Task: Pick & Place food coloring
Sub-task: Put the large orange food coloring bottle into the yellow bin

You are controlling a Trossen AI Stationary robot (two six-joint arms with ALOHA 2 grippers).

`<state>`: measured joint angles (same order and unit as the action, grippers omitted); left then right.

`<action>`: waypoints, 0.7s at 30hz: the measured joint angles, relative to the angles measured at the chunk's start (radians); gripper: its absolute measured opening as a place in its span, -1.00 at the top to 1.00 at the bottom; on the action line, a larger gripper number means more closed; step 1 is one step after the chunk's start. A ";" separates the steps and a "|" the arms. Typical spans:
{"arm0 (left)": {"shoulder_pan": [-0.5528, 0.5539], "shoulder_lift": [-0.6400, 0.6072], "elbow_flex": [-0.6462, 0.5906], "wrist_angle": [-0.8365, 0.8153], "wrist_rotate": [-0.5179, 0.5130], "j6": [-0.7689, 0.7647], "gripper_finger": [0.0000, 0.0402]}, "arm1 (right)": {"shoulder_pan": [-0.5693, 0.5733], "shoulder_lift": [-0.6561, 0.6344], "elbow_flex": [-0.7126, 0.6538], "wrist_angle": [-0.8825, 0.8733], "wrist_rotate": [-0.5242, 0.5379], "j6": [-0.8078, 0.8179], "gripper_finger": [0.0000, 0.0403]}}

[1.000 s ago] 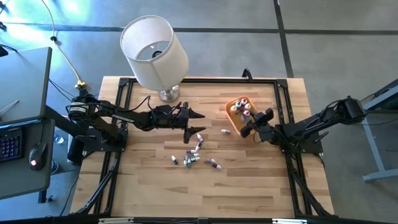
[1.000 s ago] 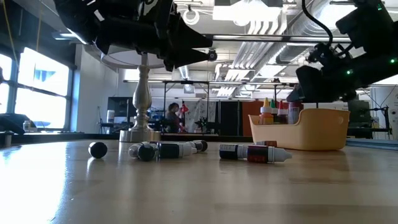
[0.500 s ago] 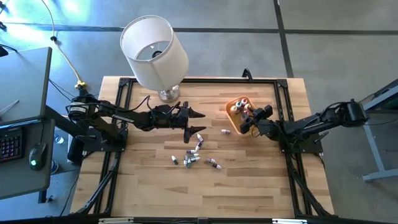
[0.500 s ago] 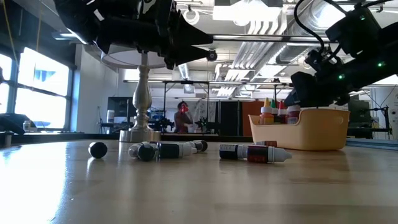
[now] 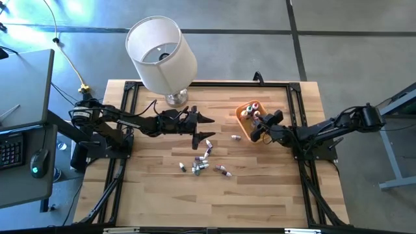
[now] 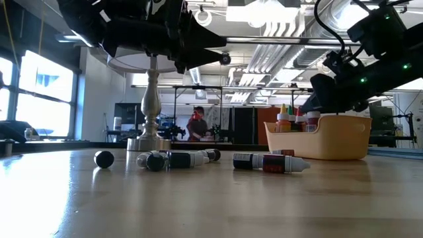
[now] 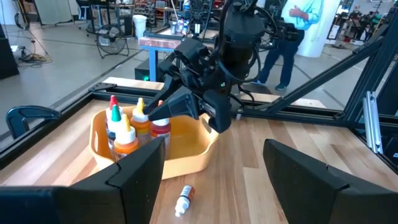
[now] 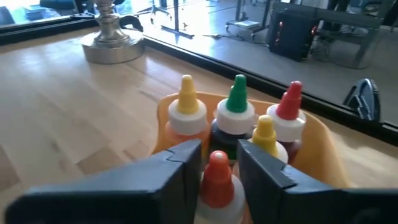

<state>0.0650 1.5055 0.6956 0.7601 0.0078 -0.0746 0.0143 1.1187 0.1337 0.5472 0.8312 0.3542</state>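
Observation:
Several food coloring bottles [image 5: 203, 159] lie on their sides mid-table, and one [image 7: 183, 200] lies near the orange bowl [image 5: 244, 125]. More bottles stand upright in that bowl [image 8: 323, 146] with yellow, green and red caps. My right gripper [image 8: 219, 152] hangs over the bowl, fingers narrowly apart on either side of a red-capped bottle [image 8: 217, 180]. I cannot tell whether they touch it. My left gripper [image 5: 204, 130] hovers wide open and level above the loose bottles.
A table lamp [image 5: 161, 55] with a white shade stands at the far edge, its metal base [image 6: 149, 142] behind the loose bottles. A black frame [image 5: 296, 104] runs around the tabletop. Bare wood lies along the near side. A person stands far off in the room.
My right gripper has barely moved and is still over the bottles standing in the bowl. My left gripper and the loose bottles have kept still.

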 joint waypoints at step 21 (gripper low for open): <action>0.000 0.000 0.000 0.000 0.000 -0.001 -0.34 | -0.006 0.001 -0.001 0.208 0.081 -0.239 0.83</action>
<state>0.0650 1.5055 0.6956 0.7601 0.0078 -0.0757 0.0088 1.1194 0.1326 0.7556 0.9119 0.1151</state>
